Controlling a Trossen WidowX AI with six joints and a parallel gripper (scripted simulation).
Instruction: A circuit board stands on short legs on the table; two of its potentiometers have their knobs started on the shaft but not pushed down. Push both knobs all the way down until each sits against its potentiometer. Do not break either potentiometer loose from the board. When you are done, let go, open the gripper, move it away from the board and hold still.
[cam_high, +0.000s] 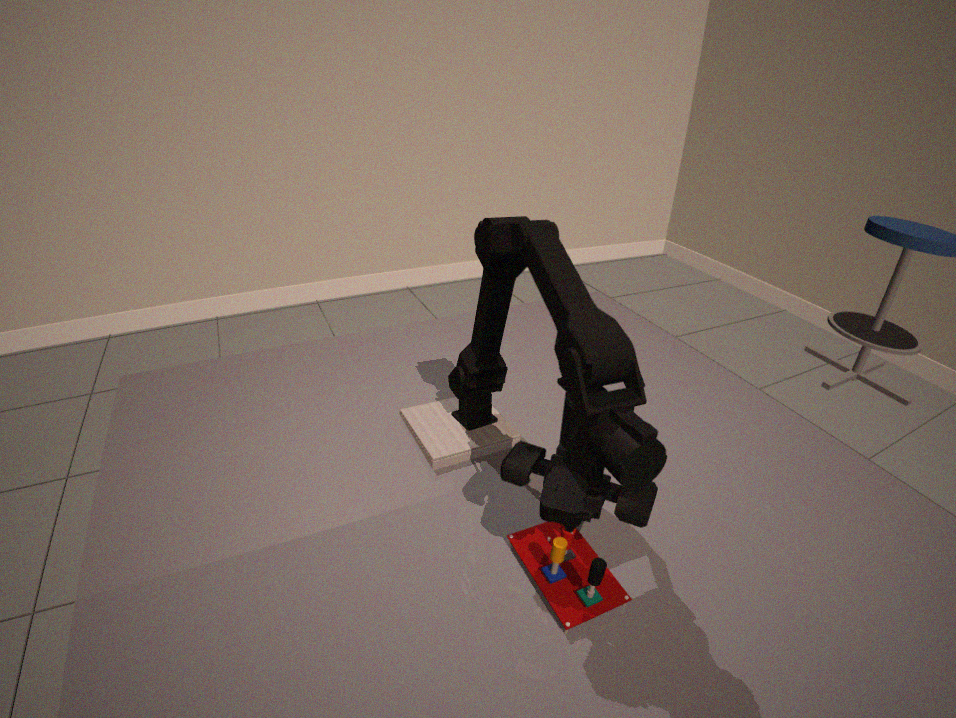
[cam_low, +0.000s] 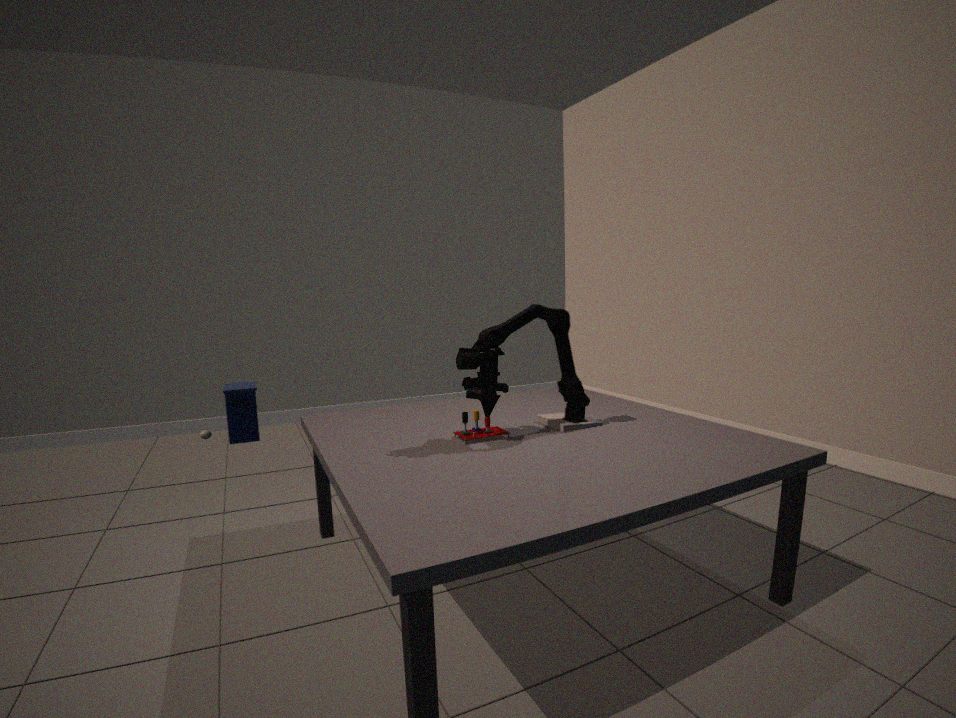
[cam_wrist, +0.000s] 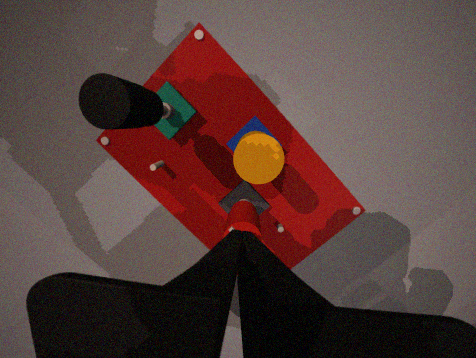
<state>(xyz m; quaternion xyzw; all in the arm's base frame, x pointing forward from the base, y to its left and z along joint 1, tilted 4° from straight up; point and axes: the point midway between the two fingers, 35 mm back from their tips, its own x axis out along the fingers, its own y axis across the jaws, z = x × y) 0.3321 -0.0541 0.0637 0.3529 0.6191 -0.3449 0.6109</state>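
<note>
Currently see a red circuit board (cam_high: 556, 598) (cam_low: 494, 434) (cam_wrist: 205, 60) on the table (cam_high: 270, 541) (cam_low: 618, 471), low and right of centre in the top view. See the gripper (cam_high: 570, 528) (cam_low: 488, 415) (cam_wrist: 240, 239) above it, pointing down, narrowed shut with nothing between the fingers. Find the red knob (cam_low: 487, 421) (cam_wrist: 243, 215) right under the fingertips, at lower centre of the wrist view, over a dark grey potentiometer (cam_wrist: 240, 192); cannot tell whether touching the tips. Spot the yellow knob (cam_high: 558, 549) (cam_low: 476, 415) (cam_wrist: 258, 158) high over a blue potentiometer (cam_high: 551, 573) (cam_wrist: 255, 125), with bare shaft between. Likewise find the black knob (cam_high: 596, 571) (cam_low: 465, 417) (cam_wrist: 105, 102), upper left in the wrist view, raised over a green potentiometer (cam_high: 589, 596) (cam_wrist: 185, 107).
</note>
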